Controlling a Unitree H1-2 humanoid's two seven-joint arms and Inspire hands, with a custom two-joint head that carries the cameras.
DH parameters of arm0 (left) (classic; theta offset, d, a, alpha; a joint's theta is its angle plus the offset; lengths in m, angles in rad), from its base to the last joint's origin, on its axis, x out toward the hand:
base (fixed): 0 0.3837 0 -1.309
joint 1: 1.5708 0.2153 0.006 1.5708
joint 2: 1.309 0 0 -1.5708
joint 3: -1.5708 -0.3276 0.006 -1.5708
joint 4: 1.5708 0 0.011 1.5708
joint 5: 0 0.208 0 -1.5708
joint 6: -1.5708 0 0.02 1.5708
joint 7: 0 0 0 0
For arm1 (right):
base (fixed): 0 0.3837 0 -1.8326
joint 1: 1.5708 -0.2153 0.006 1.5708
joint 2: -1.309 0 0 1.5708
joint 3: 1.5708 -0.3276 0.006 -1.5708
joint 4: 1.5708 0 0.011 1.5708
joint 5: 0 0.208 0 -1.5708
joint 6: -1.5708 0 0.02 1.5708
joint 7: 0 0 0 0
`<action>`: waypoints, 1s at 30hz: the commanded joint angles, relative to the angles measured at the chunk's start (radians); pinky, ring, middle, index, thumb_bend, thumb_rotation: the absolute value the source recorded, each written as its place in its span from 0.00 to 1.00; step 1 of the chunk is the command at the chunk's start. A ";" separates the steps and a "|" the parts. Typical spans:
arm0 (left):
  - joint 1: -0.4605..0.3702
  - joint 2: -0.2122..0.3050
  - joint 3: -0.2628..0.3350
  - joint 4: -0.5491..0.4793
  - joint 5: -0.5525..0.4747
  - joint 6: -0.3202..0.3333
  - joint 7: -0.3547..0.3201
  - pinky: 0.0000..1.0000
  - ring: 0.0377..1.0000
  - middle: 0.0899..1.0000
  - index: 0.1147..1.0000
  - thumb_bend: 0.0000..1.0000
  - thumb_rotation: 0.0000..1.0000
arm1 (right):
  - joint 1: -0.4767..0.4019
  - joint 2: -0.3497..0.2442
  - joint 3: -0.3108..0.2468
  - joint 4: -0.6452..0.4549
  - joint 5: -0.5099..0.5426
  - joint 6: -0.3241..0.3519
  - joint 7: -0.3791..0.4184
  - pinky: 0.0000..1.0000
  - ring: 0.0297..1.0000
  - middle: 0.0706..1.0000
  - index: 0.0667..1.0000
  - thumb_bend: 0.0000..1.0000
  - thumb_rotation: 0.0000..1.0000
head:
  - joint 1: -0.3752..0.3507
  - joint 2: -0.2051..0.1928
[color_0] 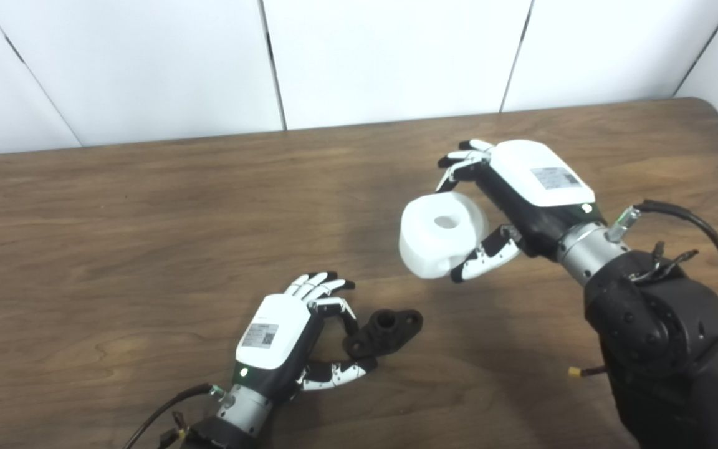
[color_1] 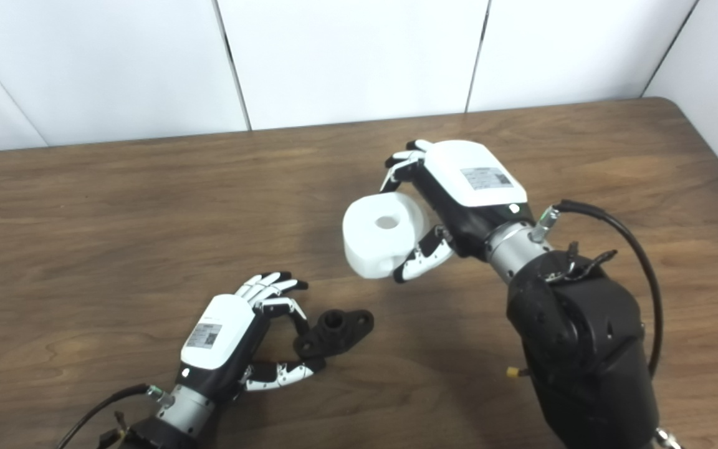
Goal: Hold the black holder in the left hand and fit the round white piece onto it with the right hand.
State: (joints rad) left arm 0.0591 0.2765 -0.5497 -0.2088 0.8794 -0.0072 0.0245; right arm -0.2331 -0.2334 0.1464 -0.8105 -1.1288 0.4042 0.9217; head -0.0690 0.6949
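Observation:
The black holder (color_0: 386, 331) lies low at the table's front middle, its round socket facing up. My left hand (color_0: 293, 337) pinches its near-left end between one curled finger and the thumb, with the other fingers stretched out. I cannot tell if the holder is lifted off the table. The round white piece (color_0: 441, 232), a thick ring with a centre hole, is held in the air by my right hand (color_0: 521, 199), fingers behind it and thumb under its front. It hangs up and to the right of the holder, well apart from it.
The brown wooden table (color_0: 116, 249) fills the view, with its rounded far right corner (color_0: 708, 103) and white wall panels behind. My bulky black right forearm (color_0: 664, 349) with a looping cable occupies the front right.

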 commanded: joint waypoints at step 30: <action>0.019 -0.015 -0.065 0.054 0.039 0.047 -0.136 0.95 0.91 0.83 0.42 0.52 0.05 | 0.068 0.097 0.021 -0.014 0.016 -0.137 0.030 0.90 0.93 0.82 0.45 0.52 0.14 | 0.007 0.025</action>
State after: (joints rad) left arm 0.0431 0.2587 -0.5644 -0.2087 0.8858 0.0234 -0.0009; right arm -0.1417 -0.1455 0.1660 -0.8163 -1.1202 0.2977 0.9807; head -0.0614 0.7194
